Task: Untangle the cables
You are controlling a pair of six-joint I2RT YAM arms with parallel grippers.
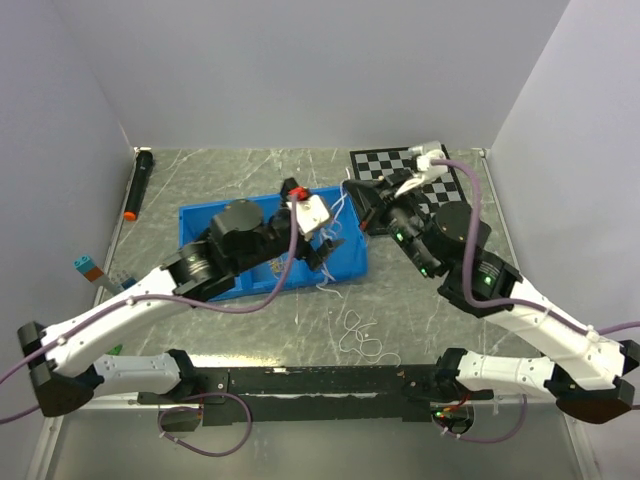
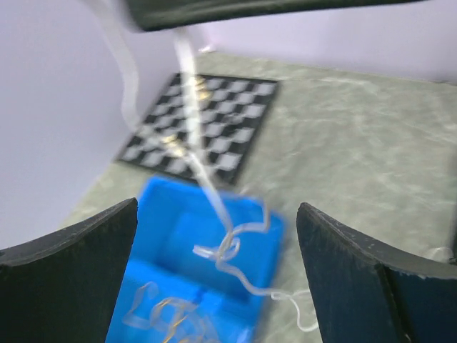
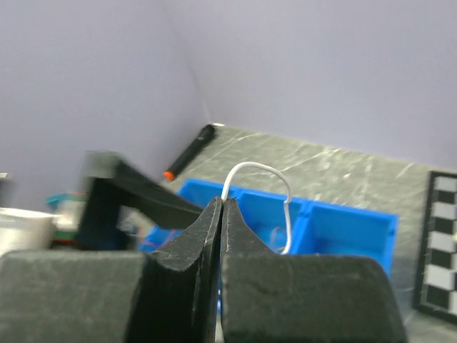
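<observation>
Cable (image 3: 253,165) white, pinched by right gripper (image 3: 221,204); left gripper (image 2: 216,209) spread.

On your desk (image 1: 250,170), a grey-green marbled surface, a blue bin (image 1: 200,225) sits left of centre, turned a little askew. The right wrist view shows you that inner walls split it into compartments. Toward the back right corner a black-and-white checkerboard (image 1: 385,162) lies flat, near the bin but apart from it. Along the left edge at the back you'll see a black marker-like stick (image 1: 138,183), its orange tip pointing toward the near side. Closer to you on that edge sit some small coloured blocks (image 1: 88,267), too small to make out. Plain pale walls (image 1: 300,70) close in three sides.
</observation>
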